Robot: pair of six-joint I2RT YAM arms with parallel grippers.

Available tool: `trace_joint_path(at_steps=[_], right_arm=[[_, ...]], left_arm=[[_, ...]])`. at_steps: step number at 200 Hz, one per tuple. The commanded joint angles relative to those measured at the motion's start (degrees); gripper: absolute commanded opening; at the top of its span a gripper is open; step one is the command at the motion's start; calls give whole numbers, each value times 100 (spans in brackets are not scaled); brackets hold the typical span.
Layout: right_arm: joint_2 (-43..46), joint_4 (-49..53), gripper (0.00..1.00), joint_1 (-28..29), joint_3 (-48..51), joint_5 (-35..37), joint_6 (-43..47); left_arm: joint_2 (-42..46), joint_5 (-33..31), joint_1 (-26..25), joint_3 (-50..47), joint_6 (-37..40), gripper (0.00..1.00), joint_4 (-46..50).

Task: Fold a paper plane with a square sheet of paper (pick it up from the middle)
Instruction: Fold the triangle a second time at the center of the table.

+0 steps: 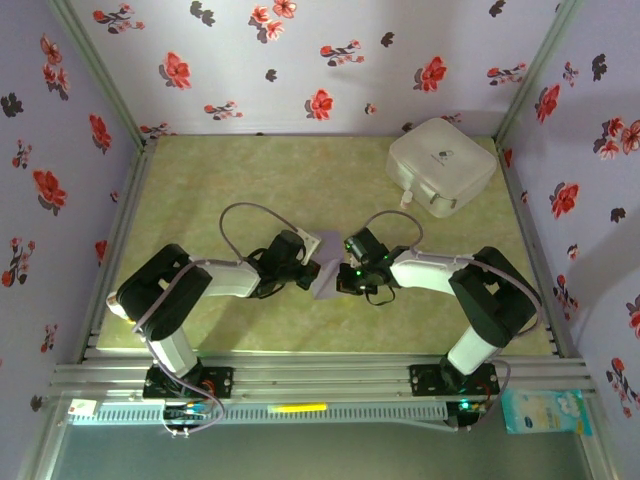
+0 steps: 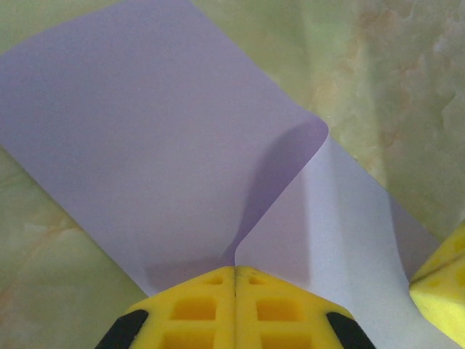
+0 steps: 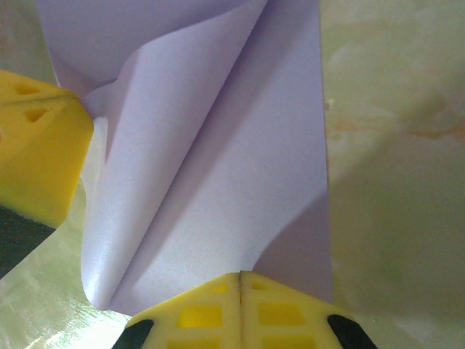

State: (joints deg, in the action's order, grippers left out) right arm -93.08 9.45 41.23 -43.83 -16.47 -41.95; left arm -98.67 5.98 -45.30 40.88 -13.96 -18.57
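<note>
Curled square sheet of paper (image 1: 328, 281), well apart from white box (image 1: 441, 165), left pincer (image 2: 235, 273) and right pincer (image 3: 240, 278) clenched on it

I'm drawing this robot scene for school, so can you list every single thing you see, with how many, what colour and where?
square sheet of paper: one, pale lavender, middle of the table, partly curled over, between the two grippers
white rounded box: one, white, far right corner of the table
table: one, mottled yellow-green, inside the walls
walls: three, lavender with red and dark flowers, around the table
packet: one, blue and white, beyond the near rail, on the right
left arm: one, black and white, reaching in to the middle
right arm: one, black and white, reaching in to the middle
left gripper: one, yellow fingers, shut on the sheet
right gripper: one, yellow fingers, shut on the sheet
</note>
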Motion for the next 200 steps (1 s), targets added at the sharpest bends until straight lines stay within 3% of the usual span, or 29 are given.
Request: trace_joint_path(at_steps=[1,200], right_arm=[[-117,371,0,-52,-29,135,99],[-92,399,0,-47,0,131,104]], left_arm=[[-60,-112,51,22,21,0,-132],[-148,-165,63,15,208,0,-226]])
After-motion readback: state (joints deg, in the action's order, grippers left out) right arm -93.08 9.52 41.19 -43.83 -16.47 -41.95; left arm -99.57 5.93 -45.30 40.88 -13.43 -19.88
